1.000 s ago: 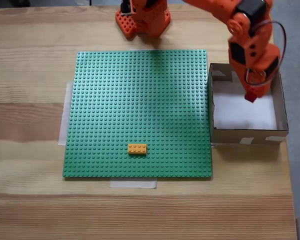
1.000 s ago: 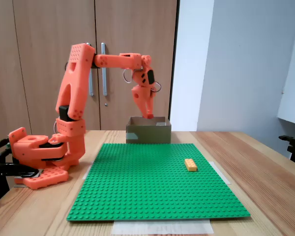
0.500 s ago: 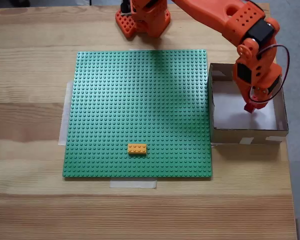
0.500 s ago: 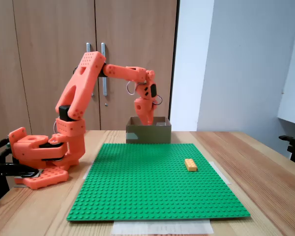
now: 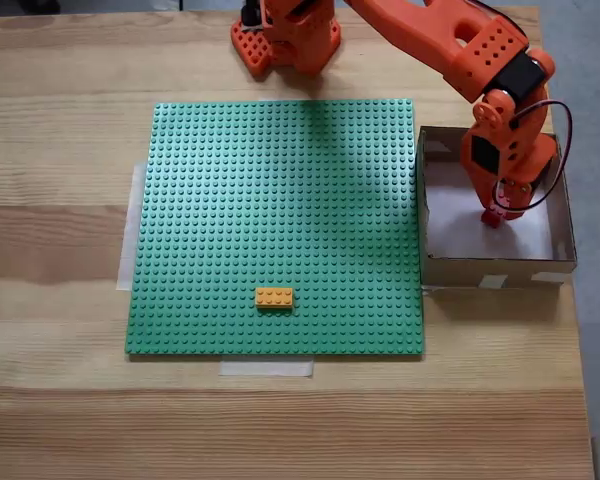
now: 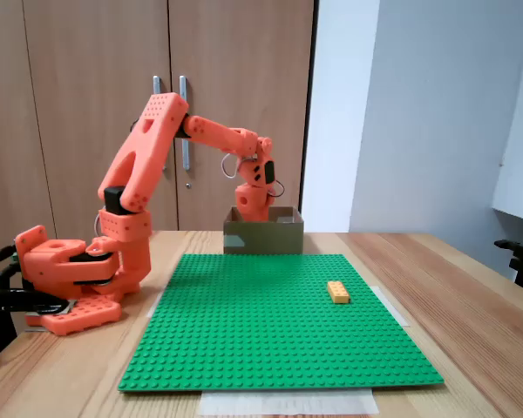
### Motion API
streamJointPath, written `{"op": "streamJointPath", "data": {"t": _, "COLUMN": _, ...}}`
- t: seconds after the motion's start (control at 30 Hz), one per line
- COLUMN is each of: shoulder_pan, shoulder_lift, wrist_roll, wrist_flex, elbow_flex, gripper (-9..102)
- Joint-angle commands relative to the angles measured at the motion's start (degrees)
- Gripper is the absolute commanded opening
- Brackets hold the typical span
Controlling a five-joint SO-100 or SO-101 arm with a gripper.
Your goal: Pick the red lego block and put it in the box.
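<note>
Wooden worktop (image 5: 60, 420) before cabinet doors (image 6: 87, 113); green baseplate (image 5: 280, 220) taped at centre. Orange arm (image 6: 144, 157) reaches from base into box (image 5: 560, 262), right of baseplate in a fixed view. Fingers (image 5: 493, 216) low inside box, closed on red block (image 5: 491, 219), block near white bottom. Yellow brick (image 5: 274, 297) lies on baseplate, well apart from box. In another fixed view, box wall (image 6: 263, 237) hides fingertips.

An orange 3D-printed arm (image 6: 144, 165) built of blocky plastic links, several faces perforated with grids of small holes. Black servo housings (image 6: 112, 197) sit between the links. A thin dark cable (image 5: 552, 150) loops beside the wrist, above a wide, flat orange base (image 6: 57, 274).
</note>
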Motion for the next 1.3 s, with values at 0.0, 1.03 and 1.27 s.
{"op": "streamJointPath", "data": {"t": 0.0, "shoulder_pan": 0.79, "shoulder_lift": 0.26, "wrist_roll": -0.44, "wrist_flex": -0.7, "elbow_flex": -0.18, "gripper": -1}}
{"op": "streamJointPath", "data": {"t": 1.03, "shoulder_pan": 4.04, "shoulder_lift": 26.72, "wrist_roll": -1.85, "wrist_flex": -2.72, "elbow_flex": 9.14, "gripper": 10}}
{"op": "streamJointPath", "data": {"t": 1.27, "shoulder_pan": 7.12, "shoulder_lift": 48.16, "wrist_roll": -6.06, "wrist_flex": -9.67, "elbow_flex": 25.75, "gripper": 4}}
